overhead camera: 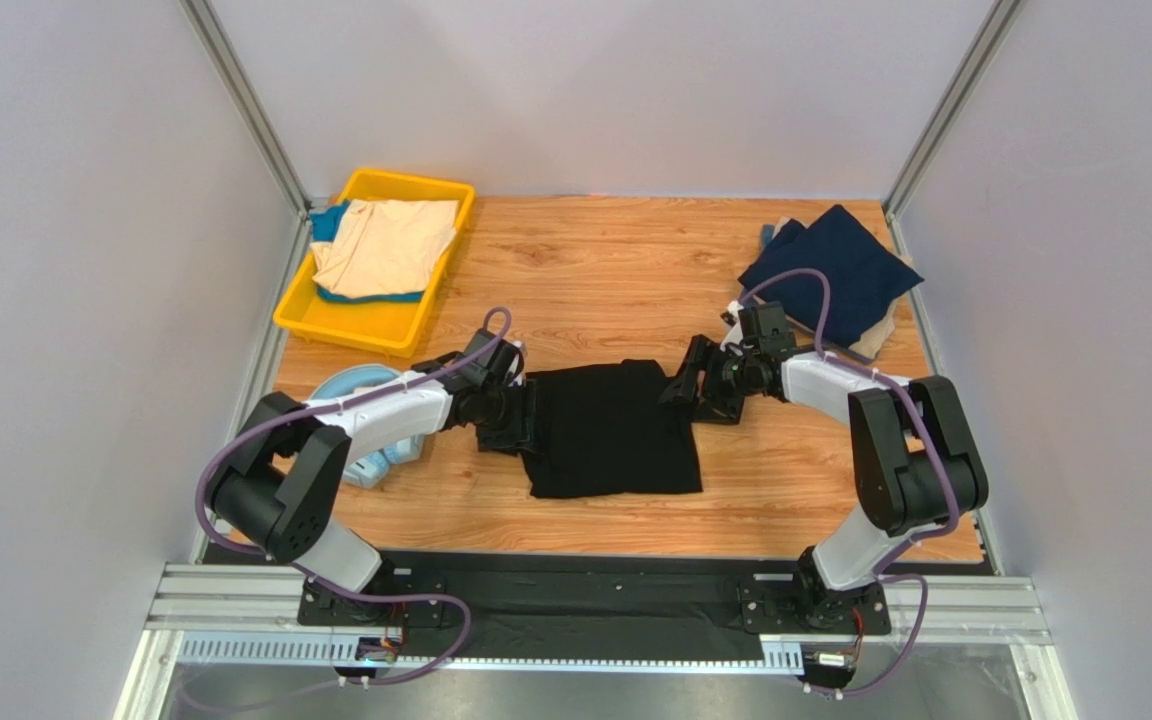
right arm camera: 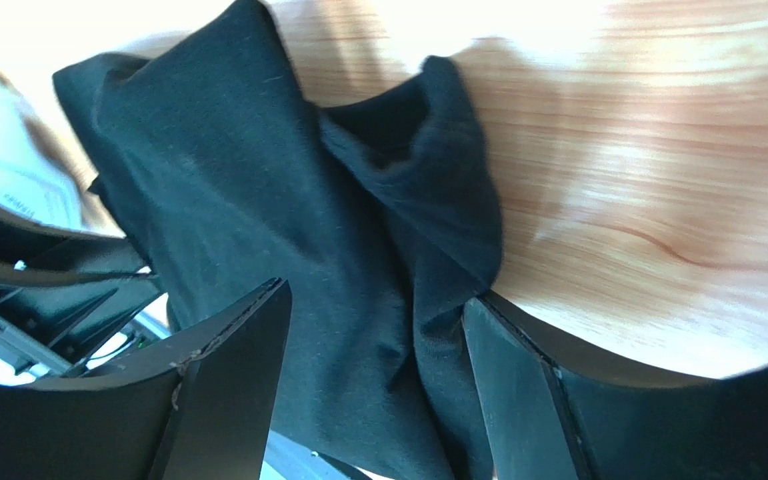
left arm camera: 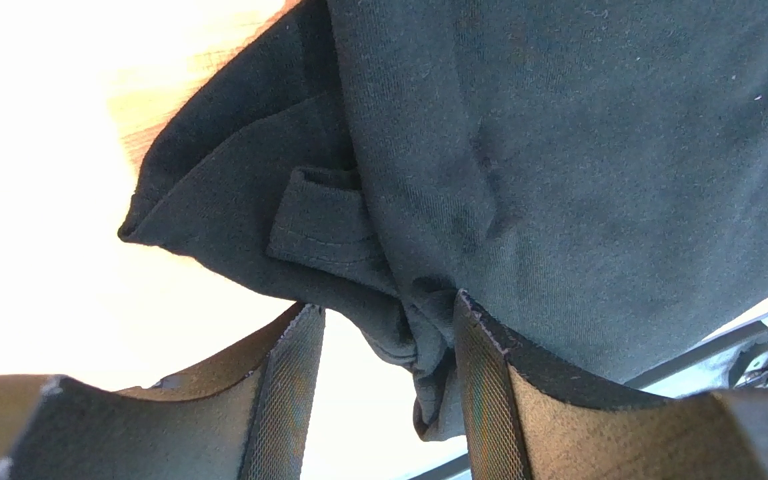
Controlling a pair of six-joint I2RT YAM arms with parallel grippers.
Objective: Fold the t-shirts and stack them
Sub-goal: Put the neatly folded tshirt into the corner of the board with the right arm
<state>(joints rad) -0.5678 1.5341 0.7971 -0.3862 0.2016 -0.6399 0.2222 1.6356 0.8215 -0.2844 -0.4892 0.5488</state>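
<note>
Black soft-cloth t-shirt [overhead camera: 608,432] lies rumpled on the wooden table [overhead camera: 612,285] — left gripper [overhead camera: 519,416] at its left edge, right gripper [overhead camera: 684,387] at its right, both with jaws apart, straddling loose fabric.

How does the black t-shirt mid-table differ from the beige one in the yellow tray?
The black t-shirt lies on the wooden table; the beige t-shirt sits in the yellow tray. The left gripper and right gripper flank the black t-shirt; neither is near the beige t-shirt. Both are plain, single-coloured cloth.

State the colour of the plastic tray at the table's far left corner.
Bright yellow; the yellow plastic tray shows best in the top external view.
</note>
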